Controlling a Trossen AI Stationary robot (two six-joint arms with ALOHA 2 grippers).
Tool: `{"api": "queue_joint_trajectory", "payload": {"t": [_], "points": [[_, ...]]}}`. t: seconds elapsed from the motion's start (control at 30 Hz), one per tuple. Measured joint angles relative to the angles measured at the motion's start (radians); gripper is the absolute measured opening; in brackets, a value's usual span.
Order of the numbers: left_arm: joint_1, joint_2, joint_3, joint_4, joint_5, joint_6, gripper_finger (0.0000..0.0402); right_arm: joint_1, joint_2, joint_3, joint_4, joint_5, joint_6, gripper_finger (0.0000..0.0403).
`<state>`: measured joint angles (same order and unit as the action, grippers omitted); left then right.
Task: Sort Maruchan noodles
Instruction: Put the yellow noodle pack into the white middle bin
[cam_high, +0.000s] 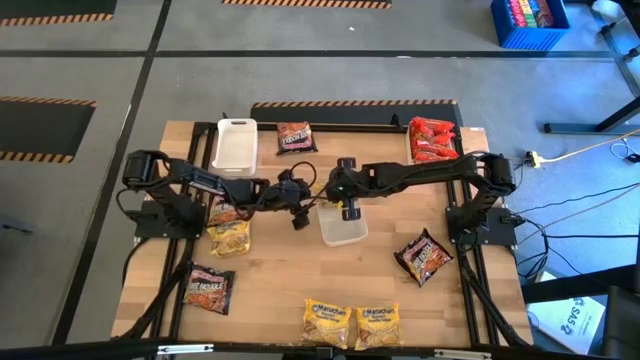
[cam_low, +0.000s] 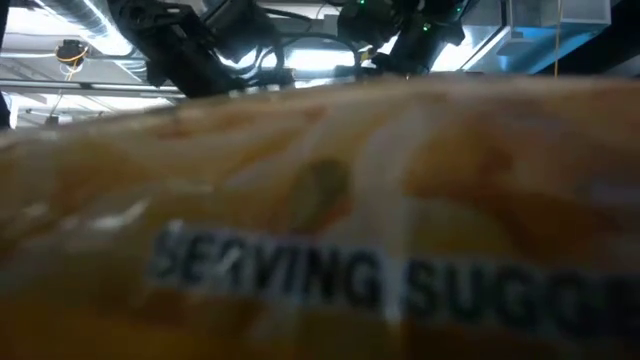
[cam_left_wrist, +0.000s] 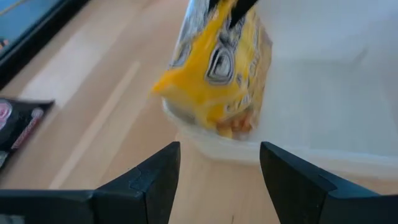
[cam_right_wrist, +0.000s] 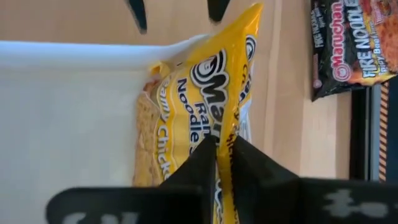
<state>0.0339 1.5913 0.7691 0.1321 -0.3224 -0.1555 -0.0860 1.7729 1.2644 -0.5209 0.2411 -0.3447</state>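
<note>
My right gripper (cam_right_wrist: 217, 152) is shut on a yellow Maruchan packet (cam_right_wrist: 199, 99) above the middle white tray (cam_high: 342, 234); the high view shows this gripper (cam_high: 347, 205) over the tray's far rim. My left gripper (cam_left_wrist: 221, 163) is open and empty. It points at the same yellow packet (cam_left_wrist: 217, 68) from the tray's left side (cam_high: 300, 213). Other packets lie flat on the table: a yellow one (cam_high: 228, 238), two yellow ones (cam_high: 352, 324) at the near edge, and dark ones (cam_high: 425, 257), (cam_high: 210, 288), (cam_high: 296, 137). My right gripper pinches the yellow packet between its two fingers by one crimped edge (cam_right_wrist: 225, 134), coming from above and pointing down. The packet hangs below the fingers (cam_left_wrist: 239, 7), and its lower end (cam_left_wrist: 230, 124) sits at the tray's wall. I cannot tell if it rests there.
A second white tray (cam_high: 235, 146) stands at the far left, and red packets (cam_high: 432, 140) are piled at the far right. One more packet (cam_high: 222, 212) lies under my left arm. A yellow packet (cam_low: 320, 230) right at the lens blocks the low view.
</note>
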Motion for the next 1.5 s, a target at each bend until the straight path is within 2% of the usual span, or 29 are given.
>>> {"api": "queue_joint_trajectory", "payload": {"t": [0.13,0.3,0.47,0.63,0.73,0.83,0.93,1.07,1.2,1.4,1.5], "points": [[-0.005,-0.009,0.002,-0.001,-0.005,0.001,0.0215,0.0,0.0,0.0,0.001,-0.016,0.008,0.0059],[-0.005,-0.011,0.0,-0.02,-0.005,0.0,0.0215,0.001,-0.004,0.002,-0.005,0.01,0.009,0.0133],[-0.013,-0.011,0.0,-0.031,-0.005,0.0,0.0215,0.011,-0.038,0.045,-0.107,0.0,0.034,0.0191],[-0.039,-0.011,0.0,-0.039,0.0,-0.003,0.0215,0.075,-0.129,0.086,-0.279,-0.007,0.136,0.0214],[-0.073,-0.012,0.0,-0.039,0.001,-0.007,0.0215,0.147,-0.197,0.084,-0.388,0.0,0.251,0.0216],[-0.117,-0.022,0.001,-0.047,0.002,-0.034,0.0215,0.235,-0.265,0.04,-0.423,0.021,0.368,0.0213],[-0.168,-0.031,0.0,-0.058,0.002,-0.078,0.0215,0.327,-0.328,-0.054,-0.369,0.017,0.462,0.021],[-0.243,-0.041,0.002,-0.048,0.003,-0.135,0.0215,0.433,-0.404,-0.218,-0.209,-0.003,0.569,0.0209],[-0.312,-0.042,0.001,-0.032,0.0,-0.19,0.0215,0.505,-0.439,-0.353,-0.038,-0.104,0.705,0.0209],[-0.391,-0.042,0.001,0.003,-0.008,-0.228,0.0215,0.612,-0.426,-0.459,0.228,-0.258,0.875,0.0209],[-0.418,-0.042,0.001,0.027,-0.009,-0.233,0.0215,0.637,-0.415,-0.468,0.315,-0.26,0.895,0.0209]]}}
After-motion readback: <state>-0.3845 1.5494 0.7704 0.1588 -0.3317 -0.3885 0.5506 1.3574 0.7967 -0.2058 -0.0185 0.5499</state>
